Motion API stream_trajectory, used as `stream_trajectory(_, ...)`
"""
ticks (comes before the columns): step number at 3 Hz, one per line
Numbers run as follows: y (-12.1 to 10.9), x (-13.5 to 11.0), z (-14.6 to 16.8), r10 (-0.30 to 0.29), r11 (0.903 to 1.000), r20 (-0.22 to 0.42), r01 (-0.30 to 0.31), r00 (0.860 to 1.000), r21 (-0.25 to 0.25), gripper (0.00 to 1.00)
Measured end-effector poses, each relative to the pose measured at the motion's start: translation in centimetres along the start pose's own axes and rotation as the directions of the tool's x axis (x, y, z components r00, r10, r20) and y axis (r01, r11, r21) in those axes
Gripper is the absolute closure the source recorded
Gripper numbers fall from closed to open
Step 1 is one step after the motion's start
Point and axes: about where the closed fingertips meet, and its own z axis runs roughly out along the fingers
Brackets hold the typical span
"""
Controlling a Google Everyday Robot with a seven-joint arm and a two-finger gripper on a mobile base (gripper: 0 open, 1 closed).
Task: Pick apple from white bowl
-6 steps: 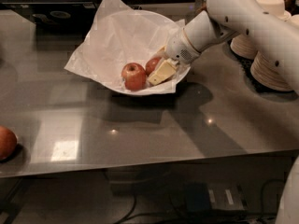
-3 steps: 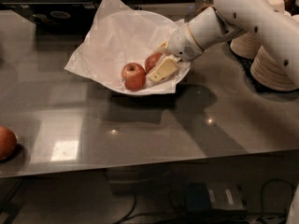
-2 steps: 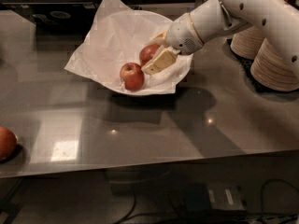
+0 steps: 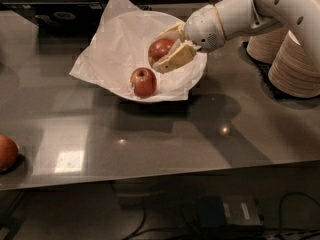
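The white bowl (image 4: 196, 82) sits at the back middle of the grey table, lined with a crumpled white paper sheet (image 4: 115, 41). My gripper (image 4: 162, 51) reaches in from the right and is shut on the deep-red apple (image 4: 159, 48), holding it just above the bowl's right half. Its beige fingers (image 4: 176, 58) clamp the apple from above and below. A second red apple with a yellowish stem dimple (image 4: 143, 81) lies in the bowl, below and left of the held one.
An orange-brown fruit (image 4: 6, 153) lies at the table's left edge. Stacks of beige paper bowls (image 4: 295, 64) stand at the right, behind my arm. The table's front edge (image 4: 160, 176) runs across the lower part of the view.
My gripper has risen a little with the deep-red apple in it, lifting it off the paper. The other apple stays in the bowl.
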Motion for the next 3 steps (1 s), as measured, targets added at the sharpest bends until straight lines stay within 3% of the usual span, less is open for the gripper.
stream_trajectory(1,0.6,-0.5,-1.6,0.009,0.9984,0.167,0.001,0.986,-0.056,1.0)
stream_trajectory(2,0.9,-1.0,-2.9,0.024,0.9959,0.259,0.0,0.966,-0.091,1.0)
stream_trajectory(3,0.9,-1.1,-2.9,0.025,0.9957,0.263,0.0,0.964,-0.093,1.0)
